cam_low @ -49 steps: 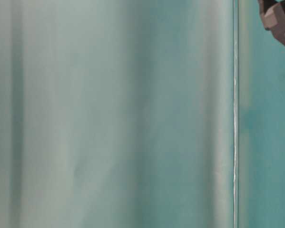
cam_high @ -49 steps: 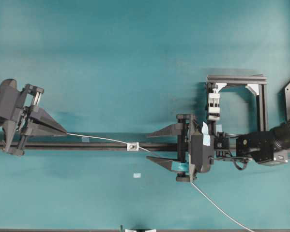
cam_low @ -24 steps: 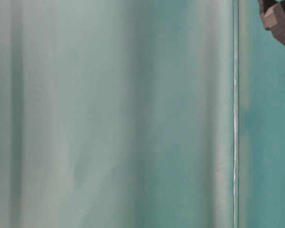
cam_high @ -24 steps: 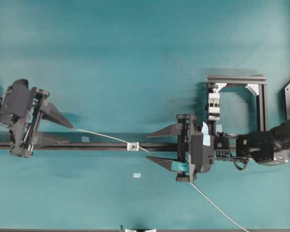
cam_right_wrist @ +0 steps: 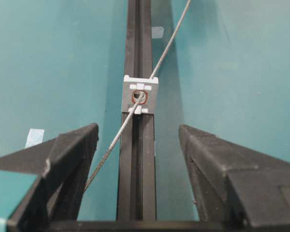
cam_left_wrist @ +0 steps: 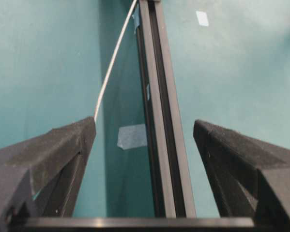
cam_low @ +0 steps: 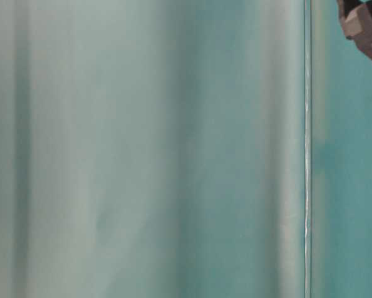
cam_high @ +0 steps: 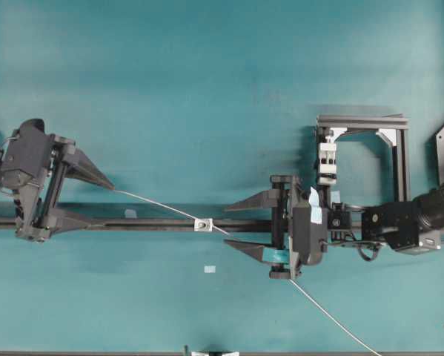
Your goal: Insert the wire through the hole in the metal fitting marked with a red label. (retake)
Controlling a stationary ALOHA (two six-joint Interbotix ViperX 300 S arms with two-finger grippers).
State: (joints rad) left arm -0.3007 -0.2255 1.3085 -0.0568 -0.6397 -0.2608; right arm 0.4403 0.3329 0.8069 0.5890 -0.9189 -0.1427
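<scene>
Thin silver-grey wire (cam_right_wrist: 154,72): passes through the small silvery square metal fitting (cam_right_wrist: 140,94).
Left gripper (cam_high: 101,200): jaws apart, holding nothing.
Right gripper (cam_high: 235,225): jaws apart.

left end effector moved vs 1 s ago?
Yes. The left end effector has opened: its upper finger swung up, away from the black rail, and the wire tip rose with it.
</scene>
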